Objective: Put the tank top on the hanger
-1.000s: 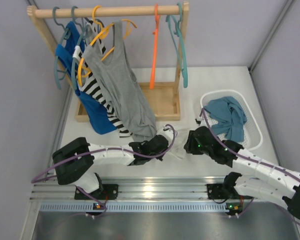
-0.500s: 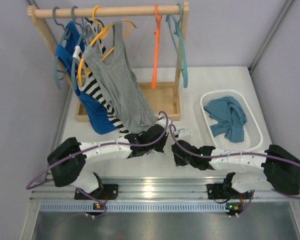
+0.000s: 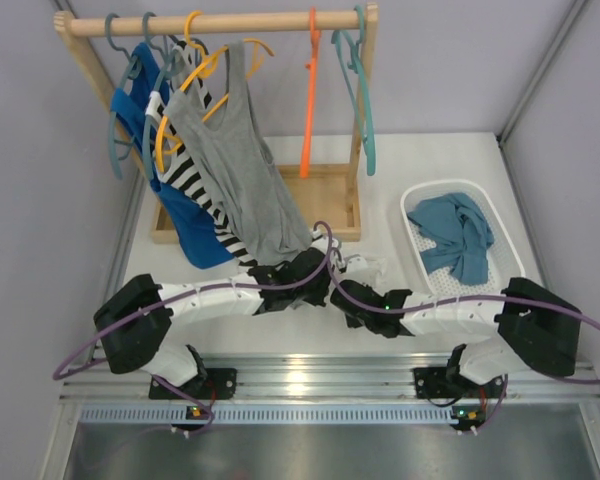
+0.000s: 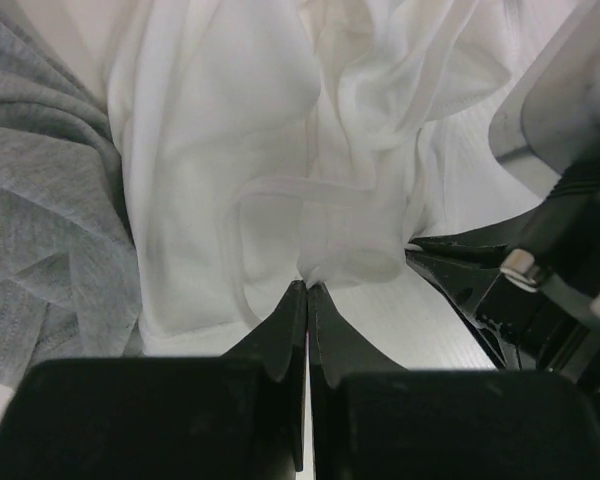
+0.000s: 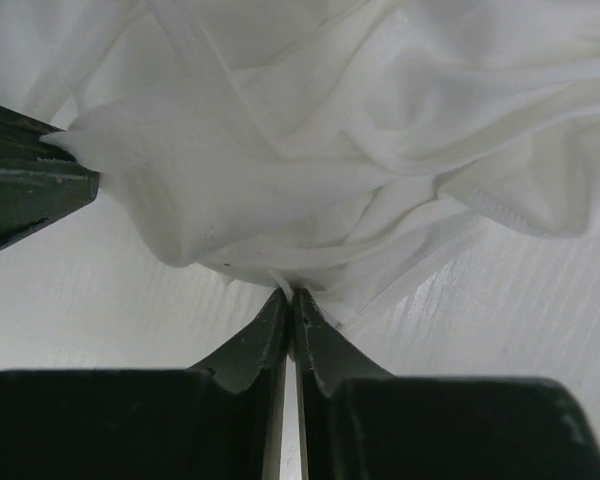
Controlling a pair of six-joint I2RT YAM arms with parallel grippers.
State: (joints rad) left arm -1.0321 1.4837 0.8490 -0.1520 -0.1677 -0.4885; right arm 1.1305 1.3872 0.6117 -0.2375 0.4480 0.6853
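The white tank top point(image 3: 358, 268) lies crumpled on the table between the two arms, mostly hidden under them in the top view. It fills the left wrist view point(image 4: 280, 150) and the right wrist view point(image 5: 340, 130). My left gripper point(image 4: 307, 288) is shut on a fold of its edge. My right gripper point(image 5: 289, 296) is shut on another fold or strap, close beside the left one. The orange hanger point(image 3: 309, 95) hangs by its hook from the wooden rail point(image 3: 220, 22), empty, at the back.
A grey tank top point(image 3: 242, 175), striped and blue garments and teal hangers point(image 3: 360, 85) hang on the rack; the grey hem point(image 4: 40, 230) lies beside the left gripper. A white basket point(image 3: 510, 250) with a teal garment point(image 3: 458, 232) stands at the right.
My right arm has swung left across the table from beside the basket to the tank top and now grips it next to the left gripper. The left gripper rose slightly.
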